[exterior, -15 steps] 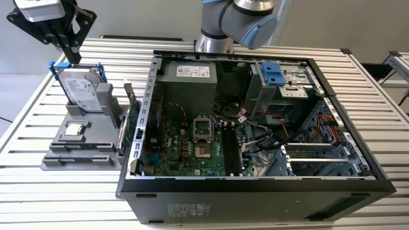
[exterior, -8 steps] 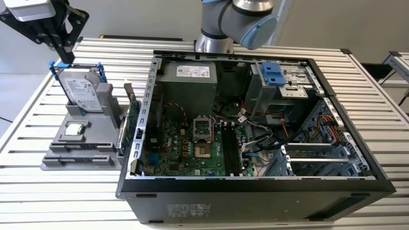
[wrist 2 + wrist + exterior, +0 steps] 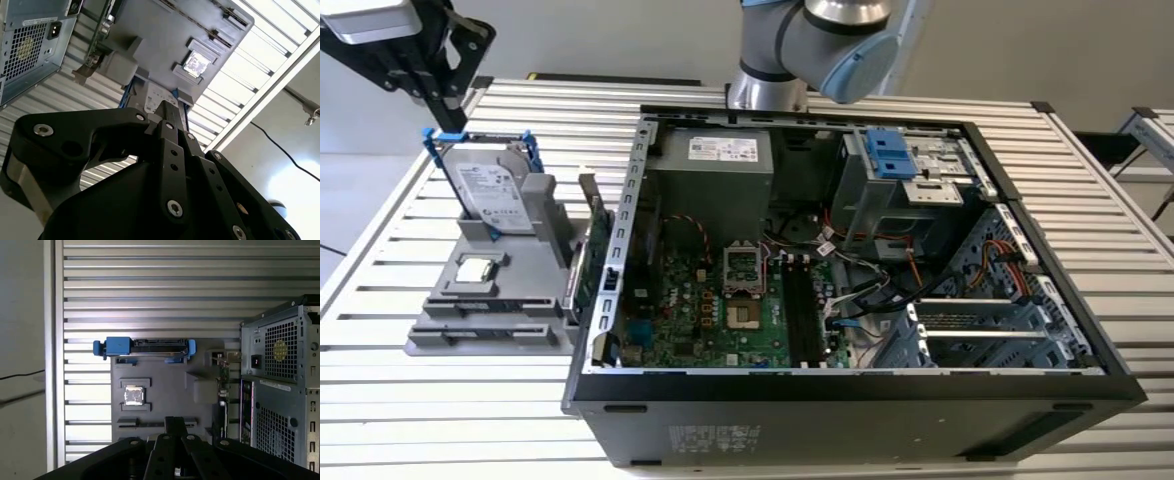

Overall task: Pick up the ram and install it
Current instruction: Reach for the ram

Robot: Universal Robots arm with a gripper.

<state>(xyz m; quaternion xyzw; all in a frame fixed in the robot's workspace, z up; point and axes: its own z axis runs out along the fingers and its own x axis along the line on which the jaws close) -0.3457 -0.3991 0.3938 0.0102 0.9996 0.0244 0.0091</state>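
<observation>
On the slatted table (image 3: 454,400) the ram (image 3: 598,245), a thin dark green strip, is stood on edge towards the exterior view's left; the gripper (image 3: 443,95) is clenched, empty

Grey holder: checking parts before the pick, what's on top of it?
Blue-framed hard drive standing upright, processor chip, and the ram on edge in the holder's front slots. What lies beneath them is covered.

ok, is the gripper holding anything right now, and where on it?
Nothing. The gripper is empty, up above the grey holder; the ram stands on edge in the holder's front slots, not gripped.
</observation>
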